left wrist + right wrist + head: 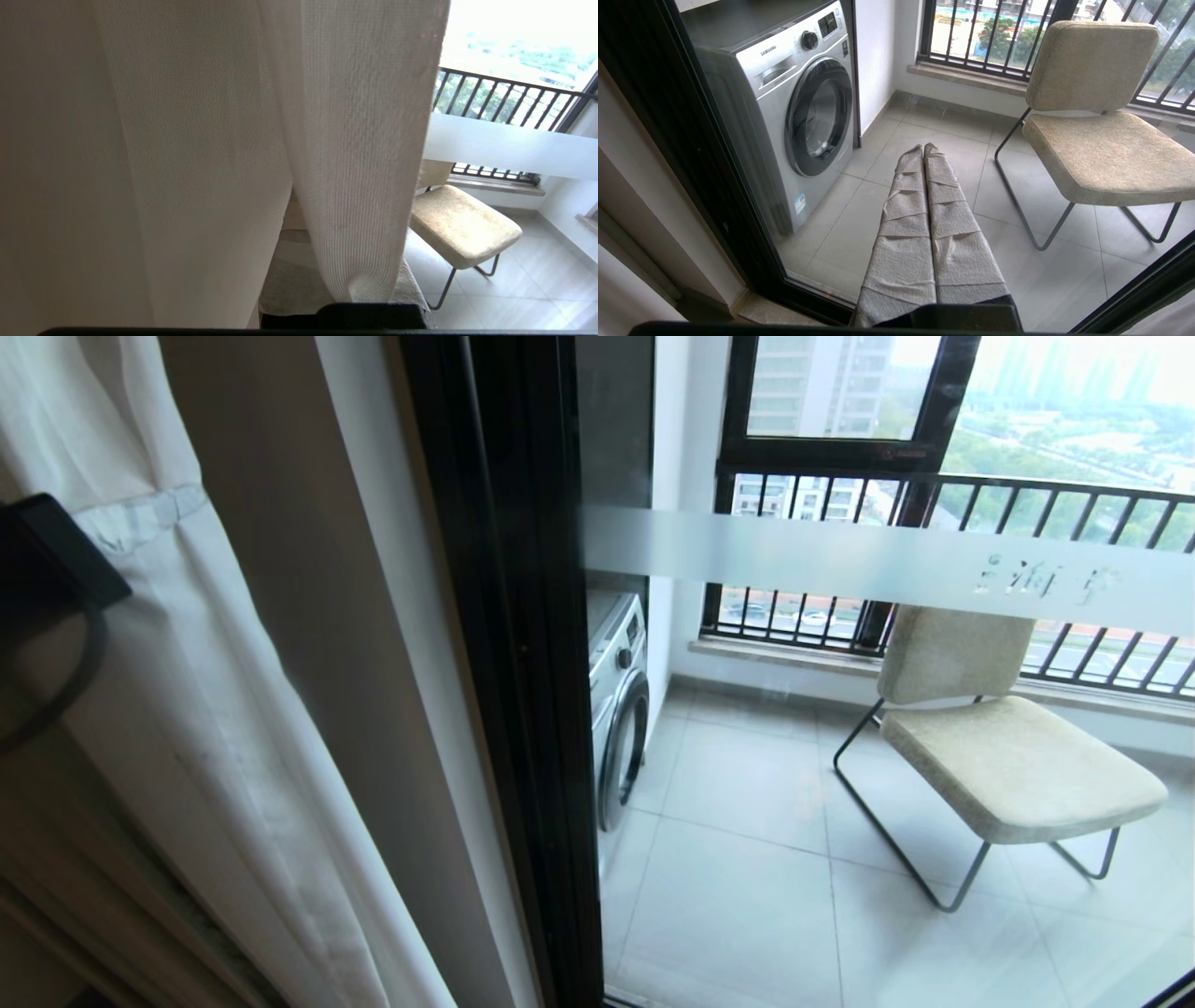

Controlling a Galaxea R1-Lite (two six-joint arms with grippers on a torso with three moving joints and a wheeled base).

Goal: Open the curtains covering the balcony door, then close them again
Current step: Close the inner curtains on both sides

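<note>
Nearest the head camera, at nine o'clock, a black part of the left arm (51,555) sits against the curtains (187,644), which hang gathered at the left side of the view. In the left wrist view the woven beige fabric (355,154) drapes straight over the left gripper (343,298); its wrapped fingers (289,289) are mostly hidden behind the folds and read as pressed together, though whether they pinch cloth cannot be told. The right gripper (924,149) hangs low in front of the glass, its two tape-wrapped fingers (903,224) lying side by side, touching, with nothing between them.

Just past the curtains, from eleven to six o'clock in the head view, stands the black frame of the balcony door (523,691), its glass uncovered and crossed by a frosted stripe (840,560). Beyond the glass, a silver Samsung washing machine (794,112) stands at ten o'clock and a beige cushioned chair (1101,140) on a thin metal frame at two o'clock, both on the pale tiled floor (952,121). Farthest off, a black railing (1027,495) runs at one o'clock.
</note>
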